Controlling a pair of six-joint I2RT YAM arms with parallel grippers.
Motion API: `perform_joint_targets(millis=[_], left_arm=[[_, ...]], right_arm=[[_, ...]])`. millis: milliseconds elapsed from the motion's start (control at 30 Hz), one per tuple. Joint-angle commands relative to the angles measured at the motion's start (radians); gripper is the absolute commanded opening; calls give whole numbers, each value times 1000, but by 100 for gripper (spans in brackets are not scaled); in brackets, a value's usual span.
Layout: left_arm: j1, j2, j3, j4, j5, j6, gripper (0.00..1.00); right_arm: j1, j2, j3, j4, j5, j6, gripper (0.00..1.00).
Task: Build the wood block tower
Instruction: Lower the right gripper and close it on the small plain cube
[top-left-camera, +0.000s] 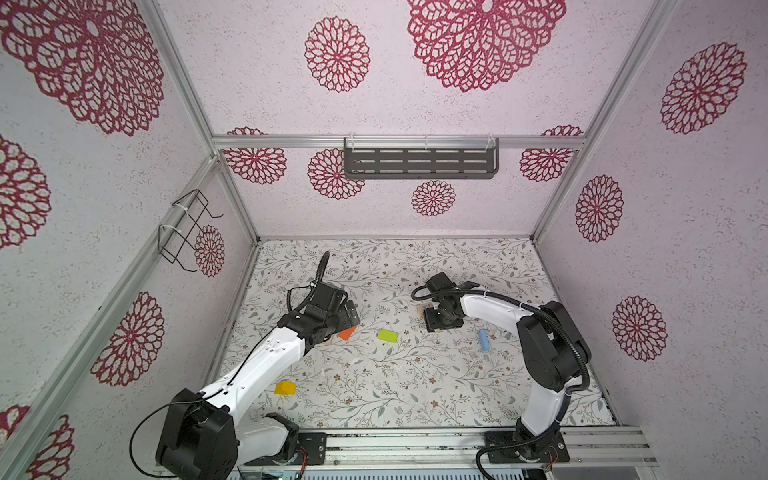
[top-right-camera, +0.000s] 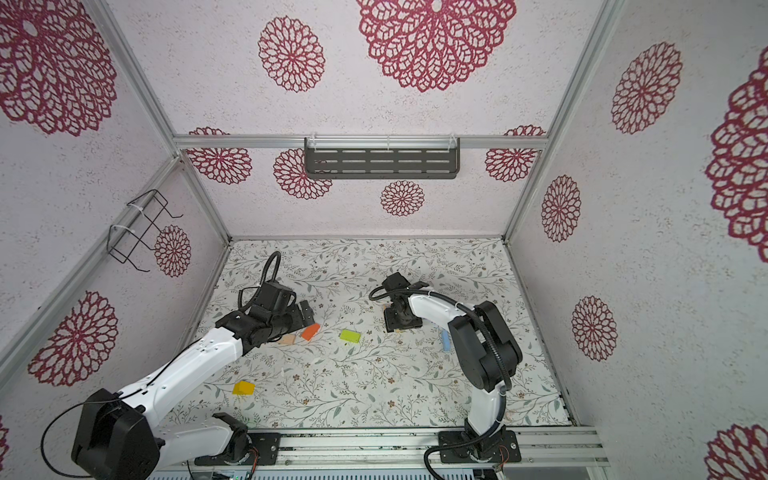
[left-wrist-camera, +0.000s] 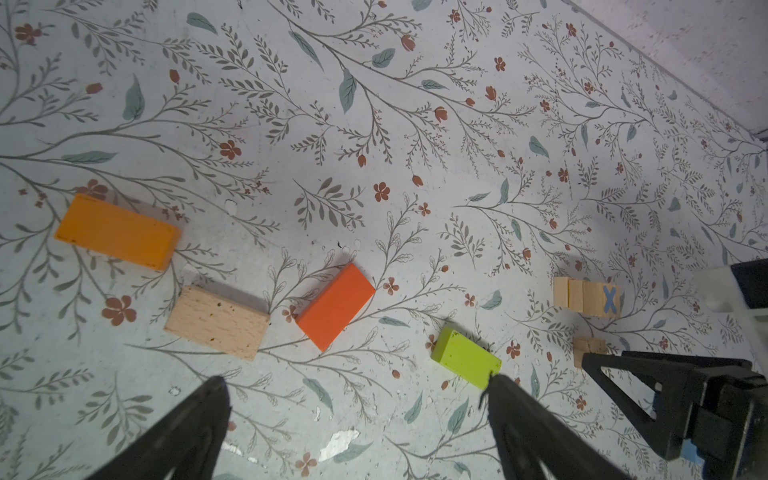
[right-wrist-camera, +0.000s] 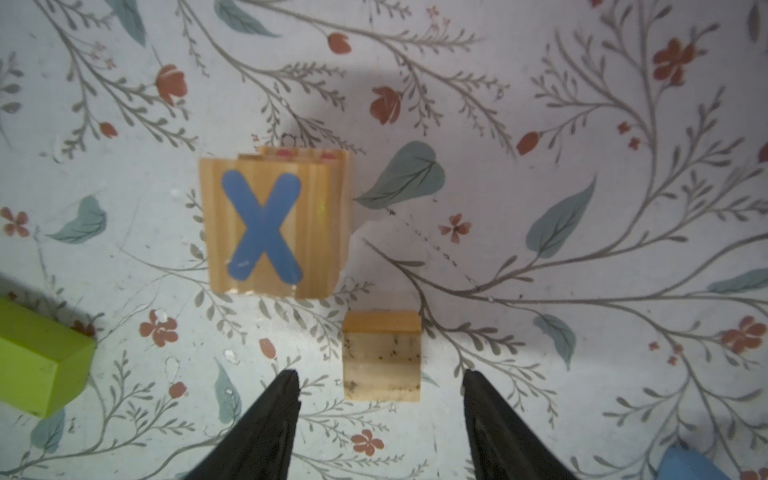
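The wood block tower (right-wrist-camera: 274, 224) is a short stack of natural cubes with a blue X on its top face; it also shows in the left wrist view (left-wrist-camera: 586, 297). A small plain cube (right-wrist-camera: 380, 357) lies beside it on the mat. My right gripper (right-wrist-camera: 380, 374) hovers over this cube, open, with a gap on both sides. My left gripper (left-wrist-camera: 357, 382) is wide open and holds nothing. Ahead of it lie loose wood blocks: orange (left-wrist-camera: 118, 232), plain (left-wrist-camera: 218, 322), red-orange (left-wrist-camera: 334, 307) and lime green (left-wrist-camera: 465, 357). In both top views the right arm hides the tower.
A light blue block (top-left-camera: 483, 341) lies right of the right gripper. A yellow block (top-left-camera: 285, 388) sits near the front left, beside the left arm. The lime green block (top-left-camera: 387, 336) lies between the two arms. Walls close off the floral mat (top-left-camera: 415, 395) on three sides.
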Motion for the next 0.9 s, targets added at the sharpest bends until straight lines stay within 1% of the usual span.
perform_joint_targets(millis=[0, 500, 733, 867], left_arm=[[13, -3, -8, 29, 1, 9, 99], [25, 12, -14, 38, 11, 9, 99], [27, 16, -12, 38, 21, 7, 99], [29, 18, -11, 40, 28, 7, 99]], right_arm=[[2, 10, 29, -18, 24, 3, 64], [3, 48, 35, -3, 48, 5, 51], [2, 53, 38, -11, 47, 6, 38], [2, 31, 43, -32, 56, 5, 34]])
